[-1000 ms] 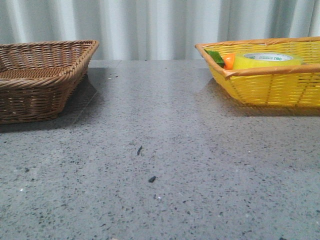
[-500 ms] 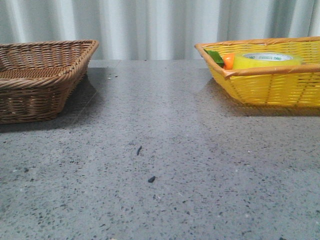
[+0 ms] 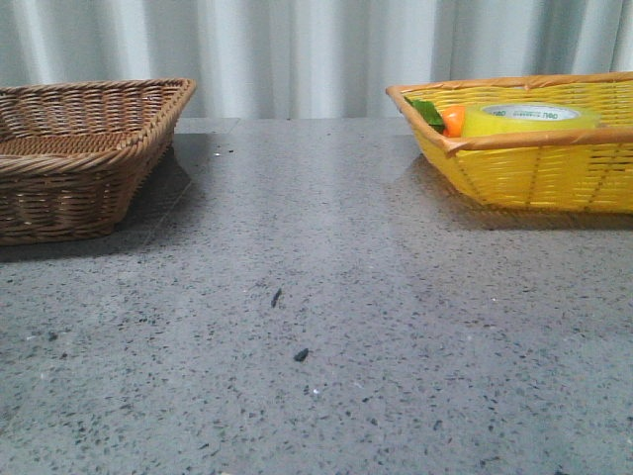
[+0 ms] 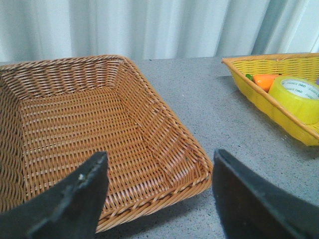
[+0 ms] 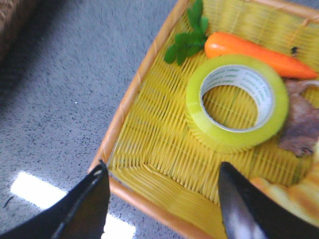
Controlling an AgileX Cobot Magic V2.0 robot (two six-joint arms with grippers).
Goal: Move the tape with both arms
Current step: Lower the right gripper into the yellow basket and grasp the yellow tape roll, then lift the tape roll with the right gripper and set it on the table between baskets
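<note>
Brown basket (image 3: 84, 148) sits far left on grey table (image 3: 316, 327), nothing visible inside. You see left gripper (image 4: 157, 199) hovering over its near rim, jaws wide apart, holding nothing. Yellow basket (image 3: 534, 168) stands far right, well apart from brown one. Tape (image 5: 237, 102) lies flat inside it, touching carrot (image 5: 251, 50), whose green leaves (image 5: 188, 35) point toward basket rim. Brown scrap (image 5: 301, 122) lies just beside tape. Right gripper (image 5: 162, 204) hangs above yellow basket's corner, jaws wide apart, clear of tape.
</note>
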